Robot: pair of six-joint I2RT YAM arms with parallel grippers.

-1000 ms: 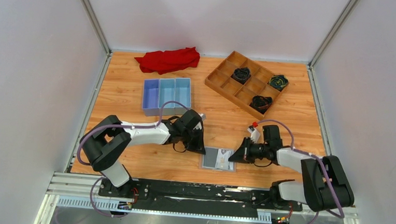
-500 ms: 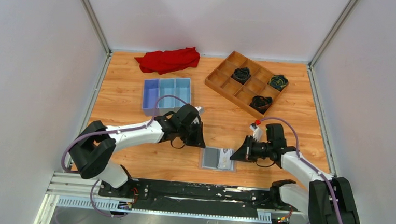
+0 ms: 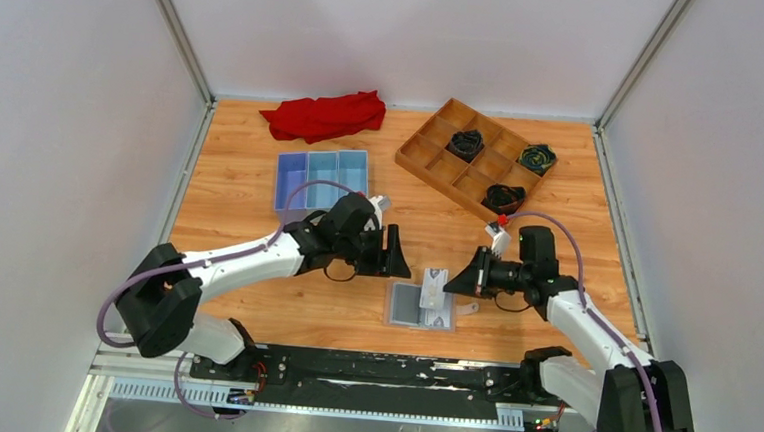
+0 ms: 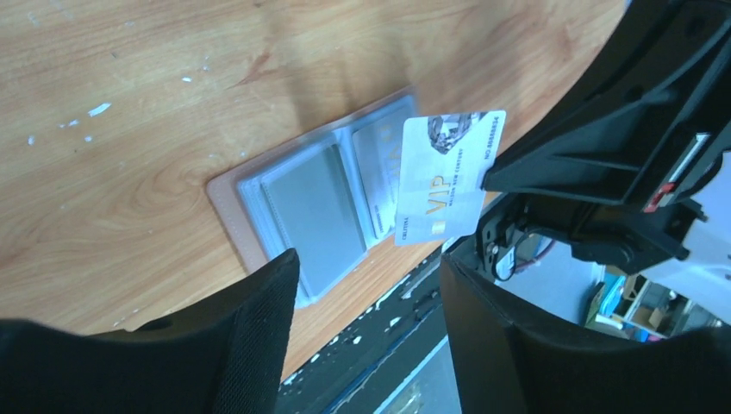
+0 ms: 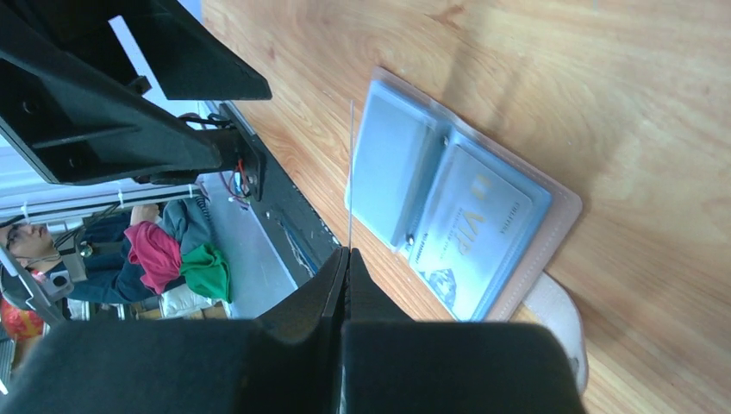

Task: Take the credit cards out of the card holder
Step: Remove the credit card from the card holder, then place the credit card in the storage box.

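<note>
Since a second ago my left pincer (image 3: 397,254) has come up off the card holder (image 3: 421,306) and spread its jaws wide, and my right pincer (image 3: 451,279) has drawn a pale card (image 3: 435,287) up out of it. From above, that card hangs over the holder's right panel, pinched at one edge. The holder lies open on the table (image 3: 259,198), well apart from the blue tray (image 3: 323,180), wooden grid tray (image 3: 477,160) and red cloth (image 3: 324,114); its pockets are too small to read here. Left wrist view: the card (image 4: 448,177) shows gold "VIP" lettering, with the right pincer (image 4: 487,177) clamped on its long edge. The holder (image 4: 302,207) sits below, its near corner cut off by my own finger (image 4: 250,345). Right wrist view: my right fingers (image 5: 323,293) are pressed shut on the card (image 5: 351,172), seen edge-on as a thin line. A second card (image 5: 470,241) sits behind clear plastic in one panel; the other panel looks plain grey, contents unclear.
</note>
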